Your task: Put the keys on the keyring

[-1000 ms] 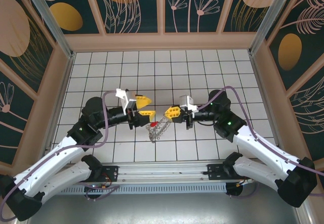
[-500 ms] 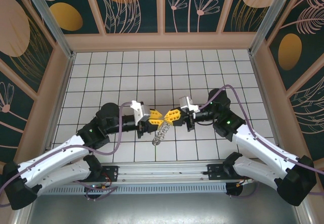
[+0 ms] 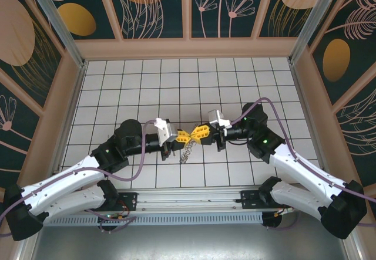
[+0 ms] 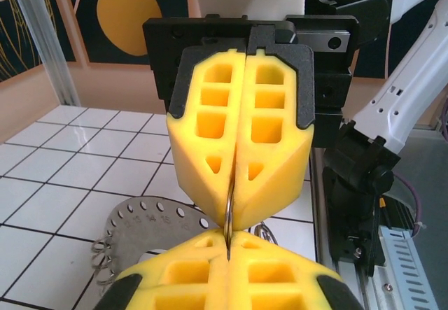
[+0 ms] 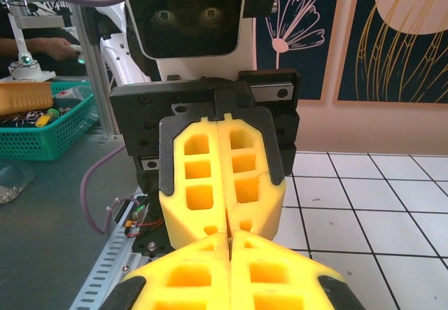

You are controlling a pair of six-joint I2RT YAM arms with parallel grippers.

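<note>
My left gripper [image 3: 188,135] and right gripper [image 3: 198,134] meet tip to tip above the middle tiles, both shut. In the left wrist view a thin wire loop [image 4: 229,212] runs from the seam of the right gripper's fingers [image 4: 273,177] into the seam of my left gripper [image 4: 229,240]. Below hangs the keyring [image 4: 140,220], a flat grey-brown plate with small holes and wire loops on its edge, dangling under the tips [image 3: 185,151]. In the right wrist view the right gripper [image 5: 229,238] presses against the left fingers [image 5: 203,184]. The red-headed key is hidden.
White tiled floor [image 3: 147,90] lies all round, with patterned walls at the back and sides. The metal rail [image 3: 194,198] runs along the near edge by the arm bases. A green basket [image 5: 38,131] stands outside the cell.
The left gripper was open a second ago; it has moved right and shut, meeting the right gripper's tips over the hanging keyring. The red key head seen earlier is out of sight.
</note>
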